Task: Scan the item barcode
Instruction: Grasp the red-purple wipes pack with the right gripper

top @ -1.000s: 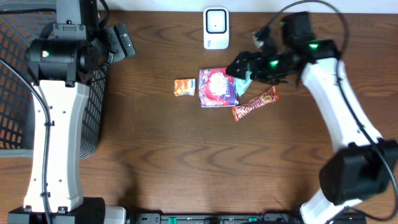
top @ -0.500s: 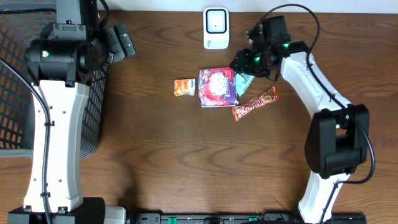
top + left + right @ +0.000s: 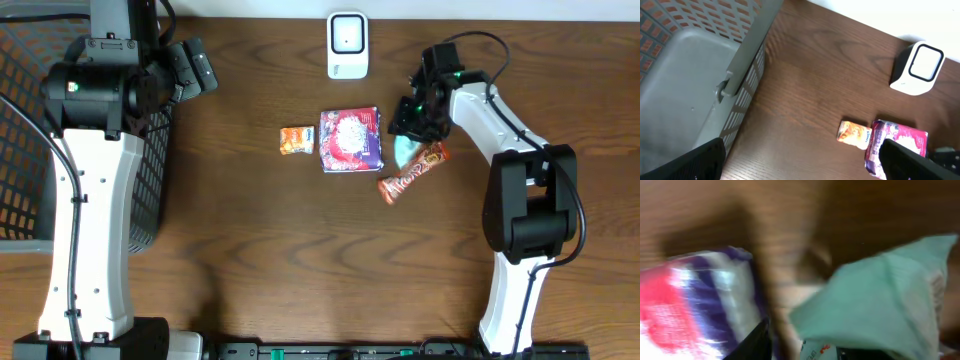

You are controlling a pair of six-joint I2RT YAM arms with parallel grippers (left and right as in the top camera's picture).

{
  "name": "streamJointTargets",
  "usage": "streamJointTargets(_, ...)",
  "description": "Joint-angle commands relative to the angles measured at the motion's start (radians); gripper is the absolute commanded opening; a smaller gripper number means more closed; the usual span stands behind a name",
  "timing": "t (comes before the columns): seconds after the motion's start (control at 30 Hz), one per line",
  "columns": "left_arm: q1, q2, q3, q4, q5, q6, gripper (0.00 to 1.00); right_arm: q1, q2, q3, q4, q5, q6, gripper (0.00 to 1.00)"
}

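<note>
A teal packet (image 3: pixel 403 150) lies between a purple snack bag (image 3: pixel 350 140) and a brown chocolate bar (image 3: pixel 412 172) at mid-table. My right gripper (image 3: pixel 408 122) is down on the teal packet's upper end. In the blurred right wrist view the teal packet (image 3: pixel 880 305) fills the space between the dark fingers (image 3: pixel 757 342), and the jaws are partly open around it. A white scanner (image 3: pixel 347 45) stands at the back edge. High at the left, my left gripper (image 3: pixel 800 170) stands open and empty over bare wood.
A small orange packet (image 3: pixel 296 140) lies left of the purple bag. A dark mesh basket (image 3: pixel 30 130) takes up the left edge of the table, under the left arm. The basket's grey rim (image 3: pixel 747 65) runs through the left wrist view.
The right gripper has moved down and right from over the purple bag onto the teal packet, and its jaws narrowed. The teal packet and chocolate bar shifted slightly down-right. The left arm stayed put.
</note>
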Motion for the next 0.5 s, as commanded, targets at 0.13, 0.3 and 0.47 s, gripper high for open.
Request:
streamJointTargets(0.13,0.004,0.005,0.004,-0.003,-0.006,-0.005,0.98,-0.049,-0.122,0.139,-0.148,0.169,-0.115,0.66)
streamJointTargets(0.3,0.004,0.005,0.004,-0.003,-0.006,-0.005,0.98,-0.023,-0.158,0.158,-0.152,-0.068,-0.208,0.88)
streamJointTargets(0.47,0.004,0.005,0.004,-0.003,-0.006,-0.005,0.98,0.021,-0.132,0.122,-0.152,-0.117,-0.187,0.88)
